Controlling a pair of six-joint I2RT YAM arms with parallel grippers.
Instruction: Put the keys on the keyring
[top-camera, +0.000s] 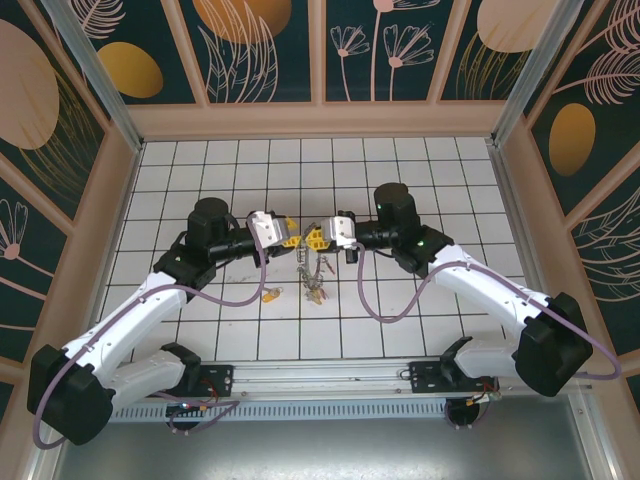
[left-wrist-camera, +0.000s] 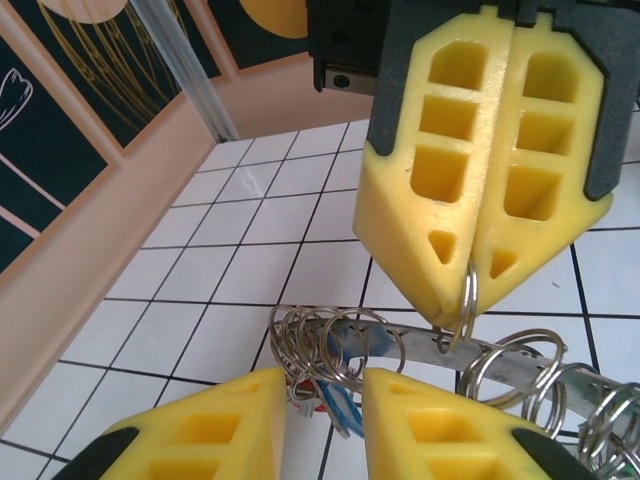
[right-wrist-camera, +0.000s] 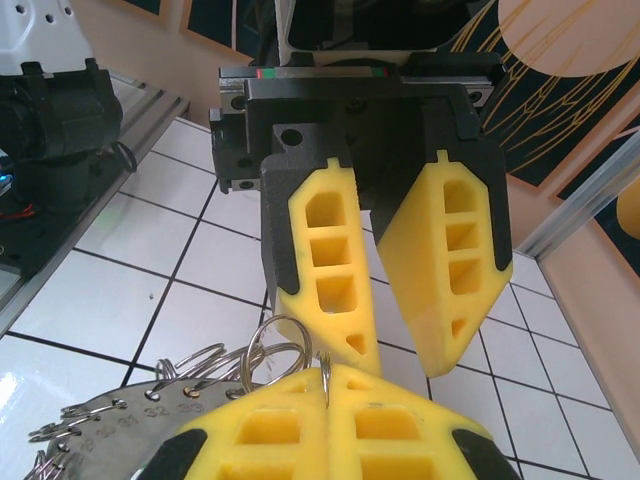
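Left wrist view shows the keyring (left-wrist-camera: 415, 348), a flat grey metal band with lots of wire rings on it, held up in the air over the middle of the table (left-wrist-camera: 250, 220). The right gripper (left-wrist-camera: 462, 312) is squeezed shut on one little wire ring (left-wrist-camera: 469, 290), and the band hangs from that. The band runs front to back, passing between the two grippers. The left gripper has its yellow fingers (left-wrist-camera: 215, 430) apart and grips nothing that I can see. A bunch of wire rings (left-wrist-camera: 330, 340), with what looks like a blue key (left-wrist-camera: 338, 405), sits right in the gap in front of it. From above, a loose key (top-camera: 270, 295) lies on the table toward the near edge, on the left arm's side. So I think the left gripper is the nearer one to fetch it.
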